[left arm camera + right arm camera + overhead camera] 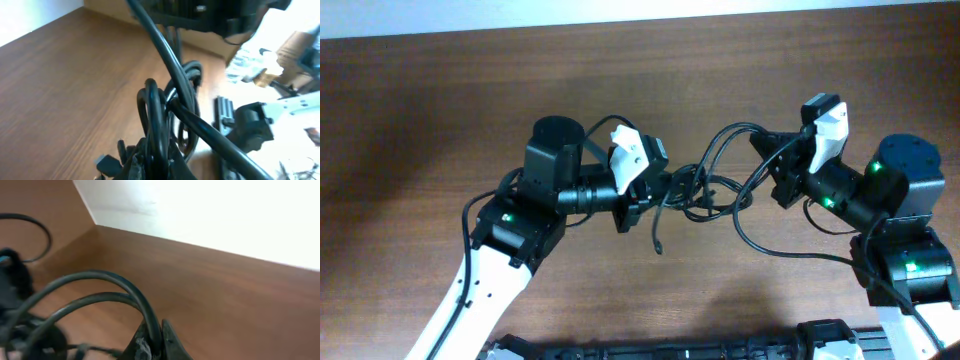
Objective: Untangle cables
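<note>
cables (176,80): black, smooth rubbery jacket, faint gloss, at left gripper (150,167) tips
table (430,110): brown wood grain, matt, below the left gripper
housing (632,155): white plastic, smooth, behind its fingers

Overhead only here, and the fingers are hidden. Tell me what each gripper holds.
Observer: Right wrist view: the right gripper is shut on two cable strands that arch up out of its jaws.
Operator: Now the left.
Observer: Left wrist view: the left gripper is shut on a bunch of looped cables.
Operator: Find me a plug.
Observer: A small plug shows just left of that gripper in that view.
</note>
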`<control>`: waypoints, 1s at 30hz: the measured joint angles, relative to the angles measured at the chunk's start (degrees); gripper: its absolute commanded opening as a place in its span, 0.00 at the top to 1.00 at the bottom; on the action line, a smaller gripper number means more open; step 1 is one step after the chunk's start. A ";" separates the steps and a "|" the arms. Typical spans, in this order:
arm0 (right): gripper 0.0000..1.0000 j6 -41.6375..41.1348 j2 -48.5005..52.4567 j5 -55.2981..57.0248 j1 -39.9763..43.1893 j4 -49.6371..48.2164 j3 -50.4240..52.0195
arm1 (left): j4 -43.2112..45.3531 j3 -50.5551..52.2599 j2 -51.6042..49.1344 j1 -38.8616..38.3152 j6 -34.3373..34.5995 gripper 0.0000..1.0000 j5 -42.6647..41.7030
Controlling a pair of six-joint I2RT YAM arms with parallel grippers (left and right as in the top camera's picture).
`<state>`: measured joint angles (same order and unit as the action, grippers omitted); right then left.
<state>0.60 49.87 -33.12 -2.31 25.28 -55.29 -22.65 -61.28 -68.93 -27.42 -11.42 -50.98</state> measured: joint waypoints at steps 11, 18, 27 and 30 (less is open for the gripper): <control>0.96 10.60 -0.20 0.28 -0.04 -13.64 0.15 | -4.17 -0.04 0.26 -2.29 -1.03 1.00 -7.58; 0.87 11.43 -0.20 -10.64 -0.02 -16.65 0.15 | -5.92 -0.09 0.81 -3.43 -1.22 1.00 -5.70; 0.26 11.30 -0.15 -10.67 0.09 -6.27 0.00 | -3.96 -0.07 0.81 -3.98 -1.31 1.00 -3.34; 0.18 11.43 -0.15 -9.97 0.13 -3.13 0.00 | -3.91 -0.07 0.81 -3.98 -0.68 1.00 -0.48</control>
<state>12.03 49.71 -43.09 -2.17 22.15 -55.29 -26.57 -61.34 -68.12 -31.40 -12.10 -51.46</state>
